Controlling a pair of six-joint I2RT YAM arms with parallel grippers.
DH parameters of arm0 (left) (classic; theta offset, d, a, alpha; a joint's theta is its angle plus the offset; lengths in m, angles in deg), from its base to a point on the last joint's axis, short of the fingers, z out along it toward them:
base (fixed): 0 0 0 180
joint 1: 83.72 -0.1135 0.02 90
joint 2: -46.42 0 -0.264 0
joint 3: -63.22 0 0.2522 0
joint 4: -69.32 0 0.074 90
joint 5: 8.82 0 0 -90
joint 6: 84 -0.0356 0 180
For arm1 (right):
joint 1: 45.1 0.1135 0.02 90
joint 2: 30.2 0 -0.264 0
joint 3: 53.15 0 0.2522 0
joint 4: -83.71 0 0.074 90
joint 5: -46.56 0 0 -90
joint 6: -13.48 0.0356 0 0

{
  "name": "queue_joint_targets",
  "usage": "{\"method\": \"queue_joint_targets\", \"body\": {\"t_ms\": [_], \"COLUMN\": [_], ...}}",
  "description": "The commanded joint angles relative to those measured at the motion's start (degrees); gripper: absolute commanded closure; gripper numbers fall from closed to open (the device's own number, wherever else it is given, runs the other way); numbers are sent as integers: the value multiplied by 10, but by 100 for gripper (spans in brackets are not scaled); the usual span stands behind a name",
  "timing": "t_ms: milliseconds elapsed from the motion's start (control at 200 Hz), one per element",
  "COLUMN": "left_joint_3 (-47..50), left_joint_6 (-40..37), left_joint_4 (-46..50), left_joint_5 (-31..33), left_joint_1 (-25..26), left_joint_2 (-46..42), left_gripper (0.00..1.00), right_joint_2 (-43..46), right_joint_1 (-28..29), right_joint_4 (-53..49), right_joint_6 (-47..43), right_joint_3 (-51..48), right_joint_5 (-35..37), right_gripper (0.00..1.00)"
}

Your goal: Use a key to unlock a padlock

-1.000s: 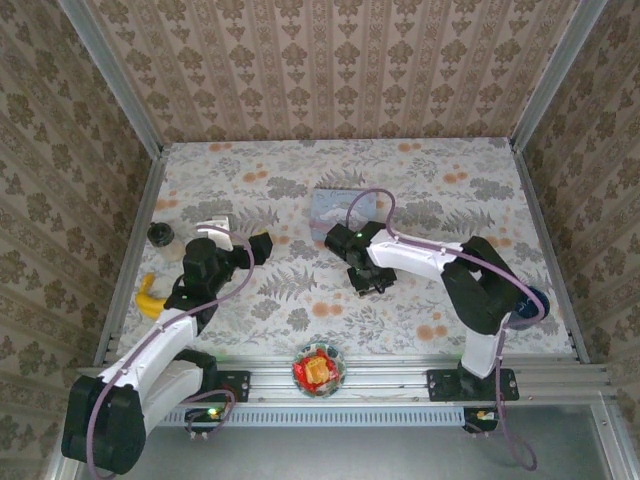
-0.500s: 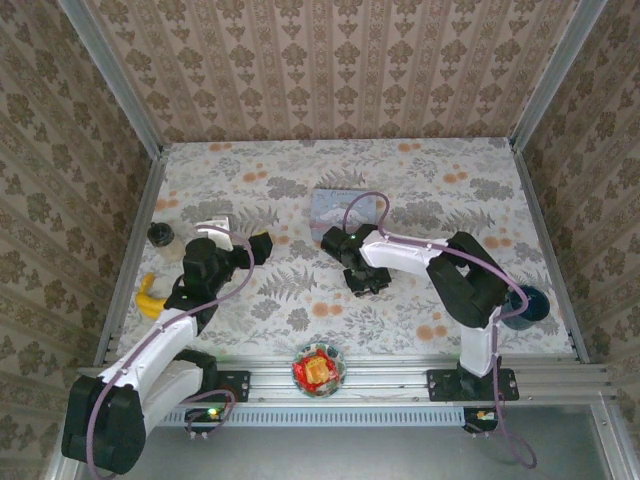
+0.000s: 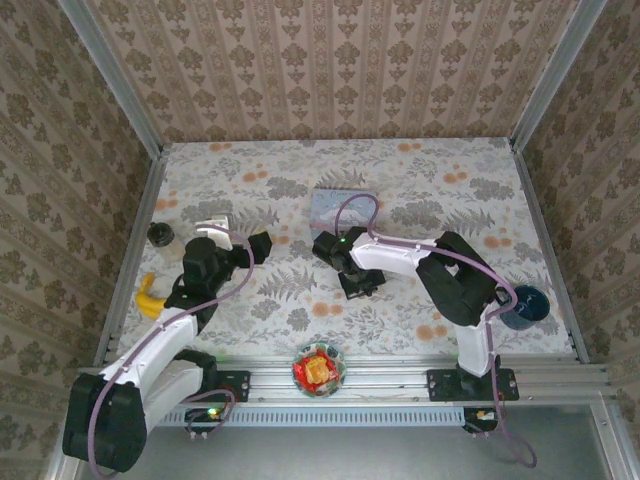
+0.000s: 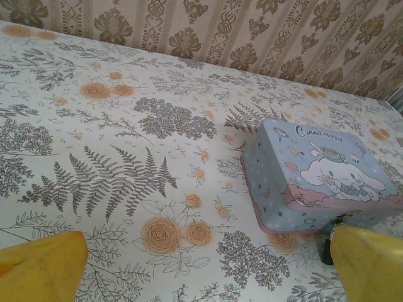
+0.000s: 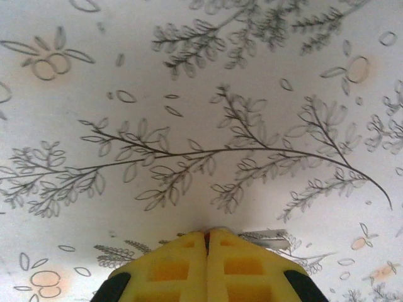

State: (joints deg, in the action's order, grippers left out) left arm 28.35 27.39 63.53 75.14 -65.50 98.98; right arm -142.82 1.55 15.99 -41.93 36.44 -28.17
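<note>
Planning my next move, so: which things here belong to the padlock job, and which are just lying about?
Job: padlock, probably the small black thing by the tin; key, maybe the silvery bit at the shut right gripper tips.
Lying about: tin; banana; black knob; bowl; dark blue thing.

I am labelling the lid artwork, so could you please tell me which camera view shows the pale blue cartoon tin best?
The left wrist view: the pale blue cartoon tin lies close, its lid drawing and front wall sharp. The top external view gives it small, from above, with a purple cable looping over part of it.
</note>
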Motion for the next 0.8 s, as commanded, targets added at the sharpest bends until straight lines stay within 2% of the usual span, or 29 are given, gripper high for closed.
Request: {"method": "queue_joint_targets", "body": {"t_ms": [0, 100, 240, 310, 435, 595, 795], "left_joint_3": [-10, -10, -10, -10, 0, 15, -2], "left_joint_6": [1, -2, -16, -28, -47, -76, -103], "left_joint_4": [-9, -11, -17, -28, -74, -147, -179], "left_joint_5": [1, 0, -12, -29, -71, -140, -193], "left_joint_1": [-5, -6, -6, -6, -5, 9, 51], "left_joint_2": [-3, -3, -4, -7, -10, -8, 4], "left_gripper": [0, 0, 0, 0, 0, 0, 0], "right_joint_2": [11, 37, 87, 125, 196, 265, 313], "right_joint_1": [9, 17, 9, -7, -54, -123, -169], "right_joint_4": [-46, -58, -48, -21, 68, 192, 318], "right_joint_6": [3, -7, -31, -41, -49, 2, 61], "right_joint_3": [30, 52, 71, 67, 42, 4, -29], "right_joint_5": [36, 28, -45, -110, -291, -496, -620], "right_gripper": [100, 100, 100, 100, 100, 100, 100]}}
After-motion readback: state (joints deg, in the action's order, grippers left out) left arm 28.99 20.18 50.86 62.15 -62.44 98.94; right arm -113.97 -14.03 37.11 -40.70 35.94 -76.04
